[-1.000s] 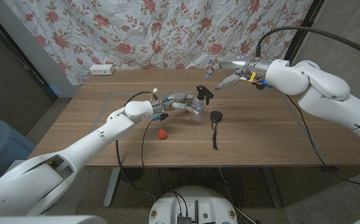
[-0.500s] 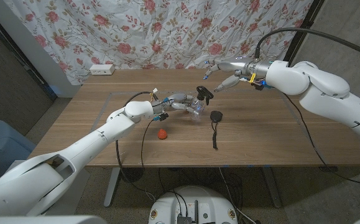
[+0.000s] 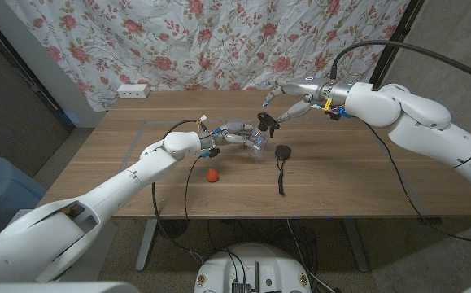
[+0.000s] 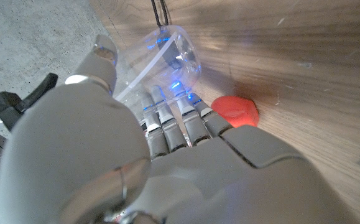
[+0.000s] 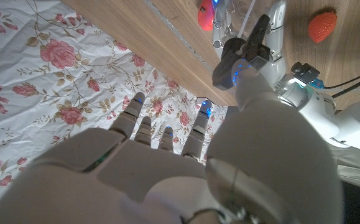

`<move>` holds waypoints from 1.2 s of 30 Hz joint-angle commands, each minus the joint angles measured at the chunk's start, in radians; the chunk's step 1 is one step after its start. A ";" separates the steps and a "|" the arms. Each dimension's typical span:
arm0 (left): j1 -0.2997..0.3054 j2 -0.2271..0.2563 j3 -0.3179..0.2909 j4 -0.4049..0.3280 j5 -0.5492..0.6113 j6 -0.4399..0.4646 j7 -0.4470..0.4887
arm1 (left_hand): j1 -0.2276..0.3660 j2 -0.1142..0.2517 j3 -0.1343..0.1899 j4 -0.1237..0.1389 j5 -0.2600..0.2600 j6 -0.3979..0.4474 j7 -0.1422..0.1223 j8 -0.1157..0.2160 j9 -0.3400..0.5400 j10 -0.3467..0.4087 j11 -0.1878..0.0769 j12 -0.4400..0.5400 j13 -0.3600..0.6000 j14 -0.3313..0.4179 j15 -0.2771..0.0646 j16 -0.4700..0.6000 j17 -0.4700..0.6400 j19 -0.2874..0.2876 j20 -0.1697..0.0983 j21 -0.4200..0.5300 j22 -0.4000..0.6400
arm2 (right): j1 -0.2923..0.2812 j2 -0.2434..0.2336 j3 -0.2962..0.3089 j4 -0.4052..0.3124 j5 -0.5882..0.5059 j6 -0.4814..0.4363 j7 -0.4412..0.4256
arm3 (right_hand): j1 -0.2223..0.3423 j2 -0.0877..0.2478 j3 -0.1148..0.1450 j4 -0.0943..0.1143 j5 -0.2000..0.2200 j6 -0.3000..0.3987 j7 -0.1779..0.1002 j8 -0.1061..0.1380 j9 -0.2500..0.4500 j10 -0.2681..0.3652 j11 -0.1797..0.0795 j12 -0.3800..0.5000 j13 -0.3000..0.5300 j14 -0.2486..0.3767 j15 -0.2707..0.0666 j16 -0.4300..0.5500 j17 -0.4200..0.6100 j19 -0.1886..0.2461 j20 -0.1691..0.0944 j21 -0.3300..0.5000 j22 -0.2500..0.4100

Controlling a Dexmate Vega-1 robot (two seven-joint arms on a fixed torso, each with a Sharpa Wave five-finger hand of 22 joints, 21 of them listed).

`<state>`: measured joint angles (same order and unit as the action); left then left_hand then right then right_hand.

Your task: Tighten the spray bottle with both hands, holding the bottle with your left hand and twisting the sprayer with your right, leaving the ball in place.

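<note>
My left hand [image 3: 228, 133] grips the clear spray bottle [image 3: 255, 143] near the table's middle, and the bottle leans over to the right. Its black sprayer [image 3: 266, 122] sticks up at the bottle's far end. My right hand [image 3: 296, 101] hovers just right of the sprayer, fingers spread and holding nothing; a fingertip comes close to the sprayer. The small red ball [image 3: 211, 175] lies on the wood in front of my left wrist. In the left wrist view my left hand [image 4: 136, 155] wraps the bottle [image 4: 164, 53] beside the ball [image 4: 235, 111]. The right wrist view shows my right hand [image 5: 167, 168], the sprayer [image 5: 254, 36] and the ball [image 5: 321, 25].
A black round object with a strap [image 3: 282, 155] lies just right of the bottle. A white power strip [image 3: 133, 90] sits at the table's far left edge. A flowered curtain [image 3: 219, 41] hangs behind the wooden table [image 3: 357, 179].
My right hand has moved left, closer to the sprayer. The left hand, the bottle and the ball have stayed where they were.
</note>
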<state>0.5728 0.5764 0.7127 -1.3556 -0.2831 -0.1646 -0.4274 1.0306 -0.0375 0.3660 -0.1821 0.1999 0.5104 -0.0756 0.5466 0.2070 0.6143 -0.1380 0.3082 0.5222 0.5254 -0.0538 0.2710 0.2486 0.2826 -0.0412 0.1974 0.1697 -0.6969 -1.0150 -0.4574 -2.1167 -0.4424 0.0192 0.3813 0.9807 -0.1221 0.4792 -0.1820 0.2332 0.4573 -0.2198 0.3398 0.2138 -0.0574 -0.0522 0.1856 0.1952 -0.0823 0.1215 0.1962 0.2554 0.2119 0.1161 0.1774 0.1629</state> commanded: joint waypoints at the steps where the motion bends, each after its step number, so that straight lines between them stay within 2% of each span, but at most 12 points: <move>1: -0.009 -0.006 0.004 0.013 0.000 -0.002 -0.008 | -0.104 0.139 0.014 0.012 0.005 0.012 -0.005 0.275 0.003 0.050 -0.038 0.005 0.002 0.008 -0.120 0.000 0.004 0.004 -0.055 -0.003 0.003 | 0.010 0.021 -0.017 0.032 0.013 0.037 -0.006 | 0.003 0.002 0.008 0.002 0.005 0.011 -0.003 0.000 0.000 0.001 -0.008 0.006 0.001 -0.001 -0.003 0.004 -0.001 0.004 -0.004 0.004 0.003; 13: -0.017 -0.011 0.006 0.026 0.001 -0.006 -0.013 | -0.106 0.139 0.014 0.014 0.005 0.010 -0.007 0.276 0.003 0.049 -0.041 0.003 0.003 0.008 -0.121 -0.001 0.004 0.004 -0.055 -0.003 0.003 | 0.036 0.033 -0.042 0.039 -0.021 0.035 0.016 | 0.007 0.001 0.009 0.005 0.009 0.020 -0.003 0.002 -0.001 0.004 -0.011 0.008 0.000 -0.001 -0.006 0.006 -0.001 0.004 -0.005 0.005 0.003; 21: -0.018 -0.012 0.006 0.029 0.001 -0.008 -0.014 | -0.107 0.139 0.015 0.013 0.005 0.012 -0.007 0.277 0.003 0.051 -0.037 0.003 0.004 0.008 -0.123 -0.003 0.003 0.004 -0.055 -0.003 0.003 | 0.062 0.039 -0.061 0.035 -0.040 0.017 0.066 | 0.005 0.003 0.008 0.009 0.010 0.026 -0.003 0.003 -0.001 0.007 -0.011 0.009 -0.001 -0.001 -0.007 0.008 0.000 0.003 -0.004 0.005 0.003; 36: -0.016 -0.012 0.006 0.028 0.001 -0.017 -0.017 | -0.100 0.139 0.015 0.010 0.005 0.013 -0.007 0.279 0.003 0.054 -0.040 0.002 0.005 0.010 -0.121 -0.001 0.005 0.004 -0.055 -0.003 0.003 | 0.102 0.044 -0.082 0.020 -0.046 -0.021 0.161 | -0.005 0.004 0.003 0.019 0.010 0.034 -0.003 0.001 -0.003 -0.009 0.004 0.004 -0.001 -0.010 0.003 0.008 0.000 -0.001 0.001 0.005 0.004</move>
<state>0.5557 0.5649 0.7181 -1.3269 -0.2821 -0.1760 -0.4418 1.0306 -0.0375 0.3660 -0.1821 0.1968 0.5088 -0.0772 0.5466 0.2073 0.6144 -0.1382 0.3082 0.5217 0.5291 -0.0500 0.2710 0.2484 0.2826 -0.0412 0.1975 0.1698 -0.6239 -0.9752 -0.5236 -2.0869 -0.4837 0.0236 0.4756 0.9806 -0.1221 0.4791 -0.1678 0.2369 0.4822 -0.2199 0.3398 0.2091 -0.0575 -0.0517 0.1856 0.1906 -0.0917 0.1201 0.2002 0.2556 0.2121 0.1162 0.1774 0.1656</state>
